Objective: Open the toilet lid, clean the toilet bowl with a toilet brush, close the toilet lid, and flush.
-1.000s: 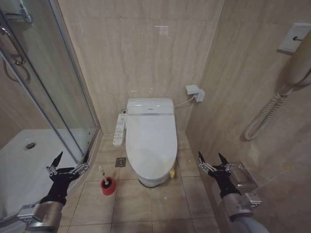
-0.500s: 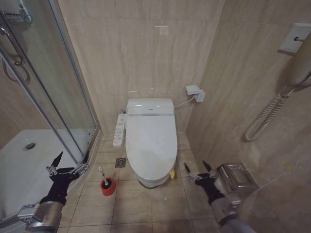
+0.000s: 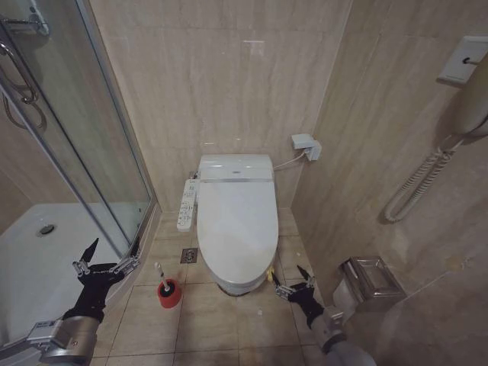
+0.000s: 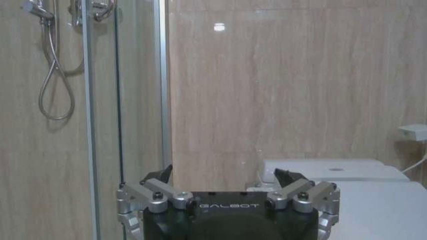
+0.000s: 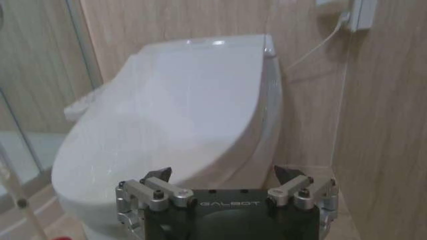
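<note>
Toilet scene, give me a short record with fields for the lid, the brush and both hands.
toilet lid: shut, flat over the bowl
toilet brush: standing in its red holder on the floor, on the robot's left of the toilet
left hand: open, empty, near the shower door
right hand: open, empty, low by the lid's front right edge

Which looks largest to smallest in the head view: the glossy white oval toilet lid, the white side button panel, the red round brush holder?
1. The glossy white oval toilet lid, by far.
2. The long white side button panel.
3. The red round brush holder, which looks somewhat smaller than the panel although it stands nearer the camera.
</note>
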You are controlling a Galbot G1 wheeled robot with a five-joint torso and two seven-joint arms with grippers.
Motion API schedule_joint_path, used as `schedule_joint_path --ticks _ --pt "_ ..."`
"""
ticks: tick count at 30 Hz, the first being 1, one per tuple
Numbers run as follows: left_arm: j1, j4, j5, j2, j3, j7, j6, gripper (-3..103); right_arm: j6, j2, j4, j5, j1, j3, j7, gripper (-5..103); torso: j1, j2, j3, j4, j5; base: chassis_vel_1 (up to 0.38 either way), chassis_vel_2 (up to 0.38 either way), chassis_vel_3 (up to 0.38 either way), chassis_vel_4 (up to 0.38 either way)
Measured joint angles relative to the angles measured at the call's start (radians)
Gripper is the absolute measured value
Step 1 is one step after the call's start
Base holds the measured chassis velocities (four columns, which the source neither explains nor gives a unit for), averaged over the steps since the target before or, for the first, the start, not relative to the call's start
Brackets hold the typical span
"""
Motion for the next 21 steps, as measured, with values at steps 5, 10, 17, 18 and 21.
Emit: schedule_joint_path --ticks 5,10,17,18,21 --pt "0.000 0.000 0.000 0.000 0.000 0.000 0.000 100 0.017 -0.010 -0.077 -0.009 0.040 -0.021 0.005 100 0.000 0.000 0.000 0.0000 0.0000 0.000 0.000 0.000 0.000" --pt "0.000 0.000 0.000 0.000 0.000 0.000 0.000 100 0.030 -0.022 -0.148 -0.013 0.075 -0.049 0.012 100 0.000 0.000 0.000 0.0000 0.0000 0.000 0.000 0.000 0.000" --pt "0.000 0.000 0.000 0.000 0.000 0.000 0.000 100 0.042 -0.022 -0.222 -0.027 0.122 -0.088 0.022 100 0.000 0.000 0.000 0.0001 -0.0001 0.000 0.000 0.000 0.000" --pt "0.000 0.000 0.000 0.000 0.000 0.000 0.000 100 0.043 -0.018 -0.235 -0.030 0.133 -0.094 0.023 100 0.000 0.000 0.000 0.0000 -0.0001 0.000 0.000 0.000 0.000" --pt "0.000 0.000 0.000 0.000 0.000 0.000 0.000 100 0.045 -0.010 -0.256 -0.034 0.152 -0.103 0.028 100 0.000 0.000 0.000 0.0000 -0.0001 0.000 0.000 0.000 0.000"
